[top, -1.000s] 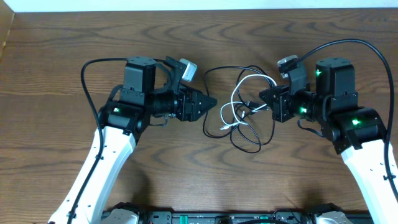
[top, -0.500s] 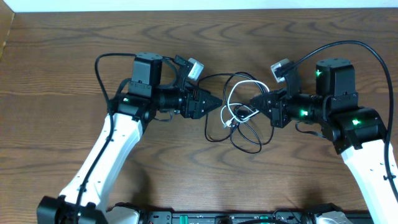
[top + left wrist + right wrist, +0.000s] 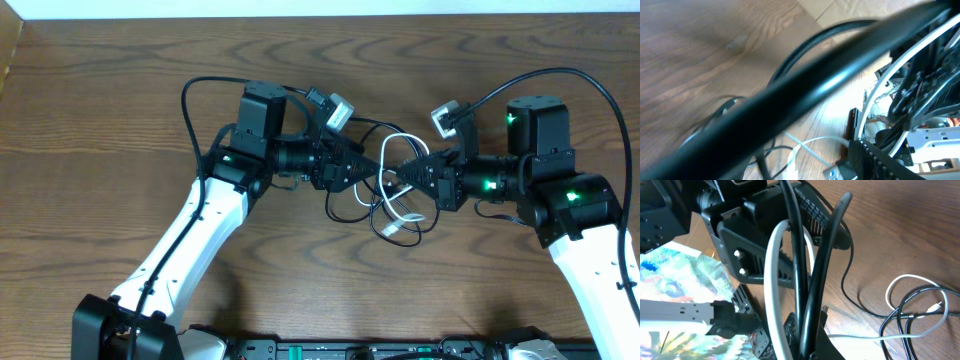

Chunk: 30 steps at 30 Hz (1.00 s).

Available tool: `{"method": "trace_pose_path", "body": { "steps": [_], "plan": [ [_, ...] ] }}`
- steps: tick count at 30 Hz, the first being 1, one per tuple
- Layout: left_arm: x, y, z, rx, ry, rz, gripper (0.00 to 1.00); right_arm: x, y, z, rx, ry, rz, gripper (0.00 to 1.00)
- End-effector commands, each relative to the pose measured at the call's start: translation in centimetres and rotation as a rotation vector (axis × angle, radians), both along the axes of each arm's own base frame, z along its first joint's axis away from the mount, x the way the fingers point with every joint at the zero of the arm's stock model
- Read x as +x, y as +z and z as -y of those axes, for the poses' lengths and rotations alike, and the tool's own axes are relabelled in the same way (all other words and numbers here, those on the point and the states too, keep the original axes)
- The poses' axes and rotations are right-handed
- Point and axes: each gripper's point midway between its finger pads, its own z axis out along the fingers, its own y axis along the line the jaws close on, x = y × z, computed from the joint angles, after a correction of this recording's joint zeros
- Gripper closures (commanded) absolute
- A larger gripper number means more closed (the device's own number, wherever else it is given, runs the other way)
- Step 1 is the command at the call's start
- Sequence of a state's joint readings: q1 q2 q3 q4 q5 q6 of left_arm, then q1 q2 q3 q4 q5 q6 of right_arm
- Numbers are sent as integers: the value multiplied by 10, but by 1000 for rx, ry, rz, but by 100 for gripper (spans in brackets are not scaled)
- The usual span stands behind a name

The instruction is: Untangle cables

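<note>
The left tool (image 3: 372,168) has been advanced into the tangle of thin black and white cables (image 3: 398,212), which is clamped well above the brown wooden tabletop (image 3: 100,120) by the right tool (image 3: 404,172). The left tool is open. Separation appears ready to be begun.

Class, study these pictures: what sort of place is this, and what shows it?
Probably a robotics lab bench: a left arm and right arm at a wooden table, working on tangled cables.

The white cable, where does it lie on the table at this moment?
In the overhead view the white cable lies mid-table, tangled with the black cables, directly between the left gripper and the right gripper.
</note>
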State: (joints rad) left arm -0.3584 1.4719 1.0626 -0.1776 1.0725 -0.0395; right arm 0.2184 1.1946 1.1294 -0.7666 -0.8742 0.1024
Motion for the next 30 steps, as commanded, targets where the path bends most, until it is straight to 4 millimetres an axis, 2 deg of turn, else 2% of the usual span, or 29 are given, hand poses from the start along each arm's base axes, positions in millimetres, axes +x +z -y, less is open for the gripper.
{"method": "trace_pose_path", "body": {
  "steps": [1, 3, 5, 12, 16, 20, 22, 29, 30],
  "plan": [
    [2, 9, 3, -24, -6, 2, 48, -7, 13, -4, 30, 35, 31, 99],
    [2, 9, 3, -24, -6, 2, 67, -7, 13, -4, 29, 36, 33, 99],
    [2, 9, 3, -24, -6, 2, 92, -6, 12, -3, 26, 33, 34, 99],
    [2, 9, 3, -25, -6, 2, 92, -3, 9, -1, 2, 11, 34, 99],
    [2, 9, 3, -26, -1, -9, 92, 11, -15, 21, -153, -119, 19, 99],
    [7, 7, 2, -10, 36, -26, 92, 23, -47, 55, -391, -289, -11, 99],
    [9, 6, 1, -2, 48, -23, 93, 26, -57, 68, -475, -345, -24, 99],
    [8, 7, 1, -2, 52, -28, 92, 28, -73, 77, -550, -364, -65, 99],
    [7, 9, 0, -4, 53, -26, 93, 30, -77, 81, -575, -382, -72, 93]
  ]
}}
